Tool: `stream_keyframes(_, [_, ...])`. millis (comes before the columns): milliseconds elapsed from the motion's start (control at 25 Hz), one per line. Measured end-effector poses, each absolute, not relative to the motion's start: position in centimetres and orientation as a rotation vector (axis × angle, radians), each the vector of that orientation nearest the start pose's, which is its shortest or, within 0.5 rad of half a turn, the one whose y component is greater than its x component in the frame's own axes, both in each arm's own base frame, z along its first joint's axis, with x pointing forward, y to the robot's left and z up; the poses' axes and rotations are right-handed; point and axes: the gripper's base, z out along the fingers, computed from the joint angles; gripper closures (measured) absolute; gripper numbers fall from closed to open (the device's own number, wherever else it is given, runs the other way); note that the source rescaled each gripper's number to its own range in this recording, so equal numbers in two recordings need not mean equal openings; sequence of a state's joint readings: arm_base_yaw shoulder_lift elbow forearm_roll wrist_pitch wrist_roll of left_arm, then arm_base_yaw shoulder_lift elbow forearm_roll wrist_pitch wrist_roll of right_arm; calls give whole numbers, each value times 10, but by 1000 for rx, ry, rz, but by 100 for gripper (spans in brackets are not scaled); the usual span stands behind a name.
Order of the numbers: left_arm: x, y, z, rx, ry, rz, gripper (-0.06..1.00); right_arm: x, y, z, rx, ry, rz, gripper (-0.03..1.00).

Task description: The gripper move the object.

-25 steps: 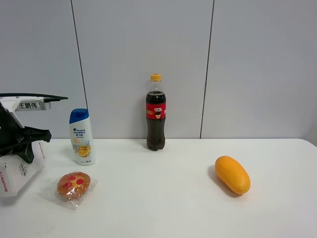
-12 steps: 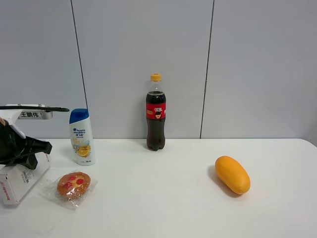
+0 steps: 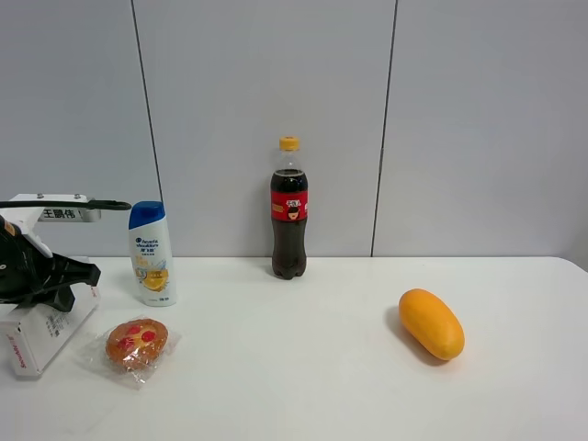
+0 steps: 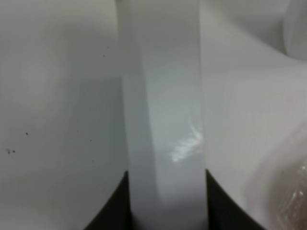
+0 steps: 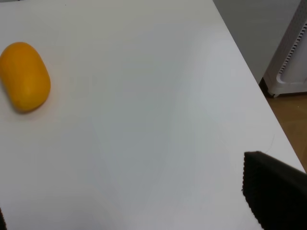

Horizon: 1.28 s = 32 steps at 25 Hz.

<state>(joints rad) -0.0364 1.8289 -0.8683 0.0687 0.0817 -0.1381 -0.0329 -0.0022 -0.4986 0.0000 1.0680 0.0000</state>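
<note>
The cardboard box (image 4: 163, 120) looks glossy, the table (image 3: 303, 367) matt.

Orange fruit (image 5: 24, 76) on white table (image 5: 144, 120)

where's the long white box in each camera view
Exterior high: the long white rectangular cardboard box is at the far left of the white table.
Left wrist: the box runs through the middle of the picture.
Right wrist: not in it.
Shared landmark: the wrapped round pastry beside it, in exterior high and left wrist.
</note>
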Motion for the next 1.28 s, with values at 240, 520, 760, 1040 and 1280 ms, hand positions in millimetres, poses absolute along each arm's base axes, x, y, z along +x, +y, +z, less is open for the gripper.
stream_keyframes(240, [338, -12, 133, -22, 2542, -23, 94, -5, 0, 276, 34, 2051, -21, -3])
stream_keyframes(520, [340, -12, 134, -16, 2527, -24, 42, -5, 0, 276, 34, 2051, -21, -3])
stream_keyframes(760, [340, -12, 134, -17, 2520, -25, -5, -5, 0, 276, 34, 2051, -21, -3])
stream_keyframes(1040, [338, -12, 137, -21, 2529, -24, -6, -5, 0, 276, 34, 2051, -21, -3])
stream_keyframes(1280, [327, -10, 180, -26, 2467, -18, -6, -5, 0, 276, 34, 2051, -21, -3])
